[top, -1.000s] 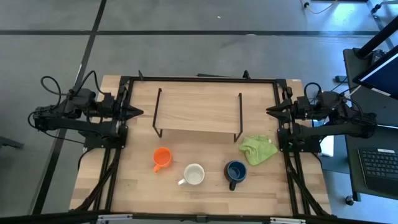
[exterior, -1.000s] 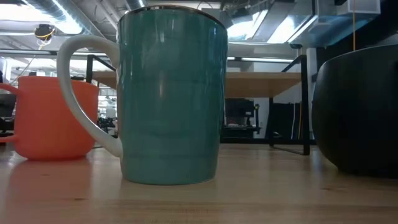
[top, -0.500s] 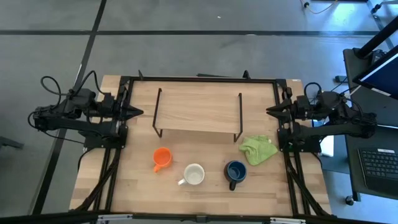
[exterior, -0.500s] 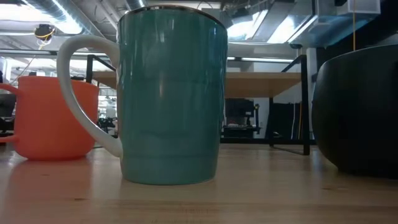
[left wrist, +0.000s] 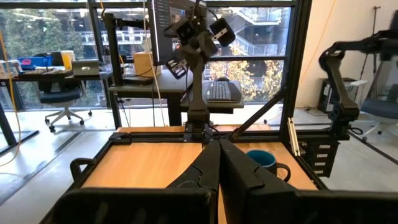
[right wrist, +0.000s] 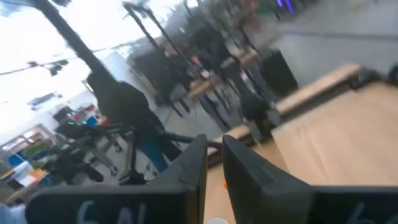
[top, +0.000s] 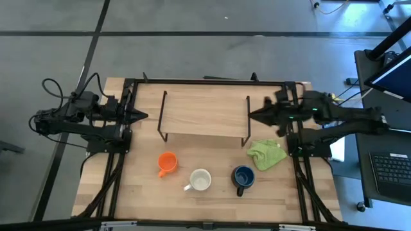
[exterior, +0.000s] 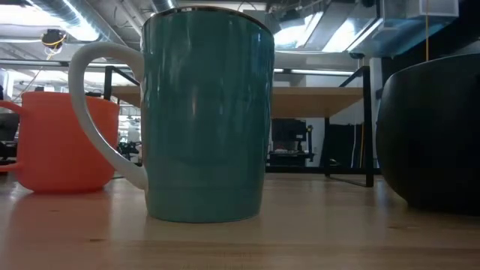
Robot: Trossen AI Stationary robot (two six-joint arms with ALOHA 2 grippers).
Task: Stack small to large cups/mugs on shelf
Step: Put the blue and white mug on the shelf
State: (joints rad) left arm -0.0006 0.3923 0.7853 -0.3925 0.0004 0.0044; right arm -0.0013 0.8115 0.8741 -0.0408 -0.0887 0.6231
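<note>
A: Right tool (top: 252, 115): condition?
B: Narrow gap between fingers, grasping nothing; hangs at the shelf's (top: 204, 110) end. Its wrist view is blurred.
A: Left tool (top: 144, 116)?
B: Clenched, empty, parked at the table's (top: 96, 179) edge.
A: Stock beyond the right tool?
B: Green cloth (top: 267, 154) nearest, then dark blue mug (top: 243, 178), white mug (top: 200, 180), orange mug (top: 167, 162), all on the table. Low view cuts off the blue mug.
</note>
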